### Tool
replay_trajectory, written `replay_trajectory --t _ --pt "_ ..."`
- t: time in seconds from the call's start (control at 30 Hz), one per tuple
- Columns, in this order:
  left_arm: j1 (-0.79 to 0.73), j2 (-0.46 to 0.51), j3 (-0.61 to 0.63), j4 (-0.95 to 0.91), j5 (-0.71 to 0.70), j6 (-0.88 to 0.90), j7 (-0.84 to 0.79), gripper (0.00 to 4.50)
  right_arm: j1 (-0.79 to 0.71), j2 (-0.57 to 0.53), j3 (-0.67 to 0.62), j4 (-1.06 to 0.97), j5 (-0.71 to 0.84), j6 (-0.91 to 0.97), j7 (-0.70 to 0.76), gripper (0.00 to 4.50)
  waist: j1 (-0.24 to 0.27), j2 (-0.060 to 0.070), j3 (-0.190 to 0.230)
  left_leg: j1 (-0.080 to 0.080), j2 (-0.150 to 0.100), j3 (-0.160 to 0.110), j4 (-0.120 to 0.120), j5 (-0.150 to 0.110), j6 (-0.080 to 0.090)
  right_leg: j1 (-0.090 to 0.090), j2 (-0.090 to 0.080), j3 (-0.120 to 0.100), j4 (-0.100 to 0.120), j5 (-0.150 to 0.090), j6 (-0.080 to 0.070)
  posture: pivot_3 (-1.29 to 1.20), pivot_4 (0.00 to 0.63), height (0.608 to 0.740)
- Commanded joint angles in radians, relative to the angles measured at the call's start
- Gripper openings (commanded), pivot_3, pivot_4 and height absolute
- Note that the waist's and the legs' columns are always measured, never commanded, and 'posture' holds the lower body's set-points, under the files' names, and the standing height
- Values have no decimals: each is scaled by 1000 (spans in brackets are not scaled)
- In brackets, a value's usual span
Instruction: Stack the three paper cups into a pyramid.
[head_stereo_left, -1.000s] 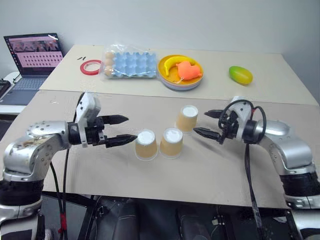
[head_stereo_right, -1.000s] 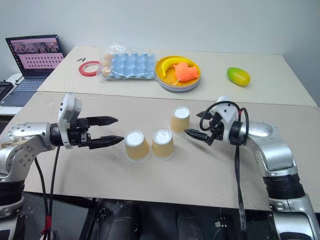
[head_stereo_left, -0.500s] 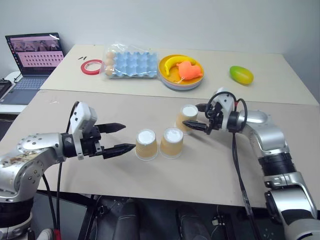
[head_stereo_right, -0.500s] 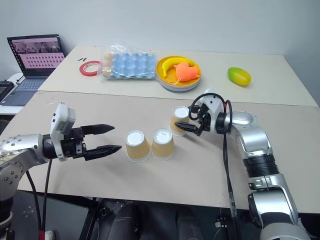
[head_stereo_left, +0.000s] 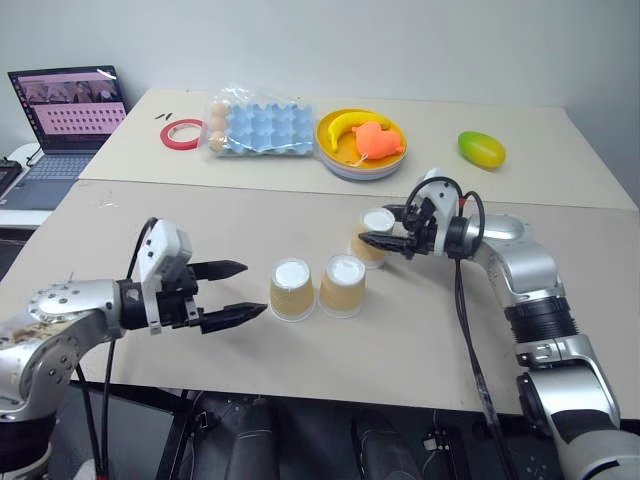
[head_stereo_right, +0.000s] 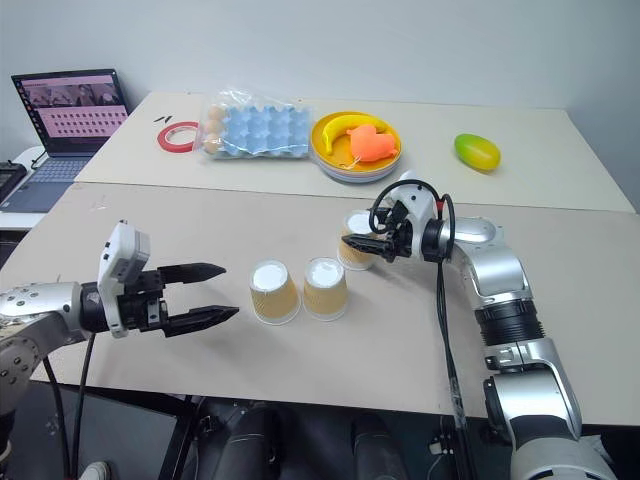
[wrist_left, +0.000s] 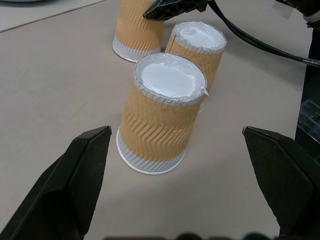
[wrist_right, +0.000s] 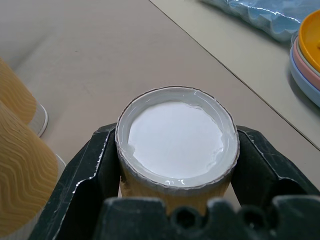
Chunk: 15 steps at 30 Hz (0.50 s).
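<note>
1. I am clenching my right gripper (wrist_right: 176, 165) around the third tan ribbed paper cup (wrist_right: 176, 132), one black finger (wrist_right: 92, 167) pressing on each side just under its white upturned base.
2. That cup is standing upside down on the beige tabletop (head_stereo_left: 420, 330), behind and to the right of the other two cups and a little apart from them.
3. The other two tan ribbed paper cups are also sitting upside down, side by side and touching or nearly touching: the left cup (head_stereo_left: 292, 289) and the middle cup (head_stereo_left: 343, 285).
4. I am holding my left gripper (head_stereo_left: 232, 292) released, its two black fingers spread wide and gripping nothing, its tips pointing at the left cup from just beside it.
5. In my left wrist view the left cup (wrist_left: 162, 117) is standing between my spread fingers (wrist_left: 82, 170) without touching them, and the middle cup (wrist_left: 197, 47) is standing right behind it.
6. No cup is resting on another; all three are sitting on the table.
7. On the far table section are lying a red tape ring (head_stereo_left: 181, 133), a light blue egg tray in a clear bag (head_stereo_left: 258, 127), a yellow plate (head_stereo_left: 335, 150) carrying a banana (head_stereo_left: 345, 124) and an orange toy (head_stereo_left: 378, 140), and a green-yellow mango-like fruit (head_stereo_left: 481, 149).
8. An open laptop (head_stereo_left: 62, 115) is sitting at the far left.
</note>
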Motion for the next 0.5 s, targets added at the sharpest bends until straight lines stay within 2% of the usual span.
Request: replay_trajectory --t 0.03,0.27,0.4,0.5 --pt "-5 4 20 -37 -11 -32 11 4500 -34 3 -25 -25 2 -1 -6 2766 0 0 0 0 0 0 0 0 0 0 0 0 0 0 0 0 150 645" --pt "1 -1 3 -42 -11 -41 22 4500 -104 -37 -69 -148 75 92 24 2766 -2 1 1 0 0 1 0 0 0 -1 0 1 0 0 0 0 150 645" --pt "4 -3 -7 -41 -7 -50 23 4500 -204 -104 -114 -291 215 277 89 2766 0 5 6 0 0 1 -1 0 0 -1 0 1 0 0 0 0 150 645" --pt "5 -6 -18 -41 -7 -57 26 4500 -302 -112 -124 -337 304 438 74 2766 0 5 6 0 0 0 -2 0 0 -1 0 0 0 0 -1 0 150 645"
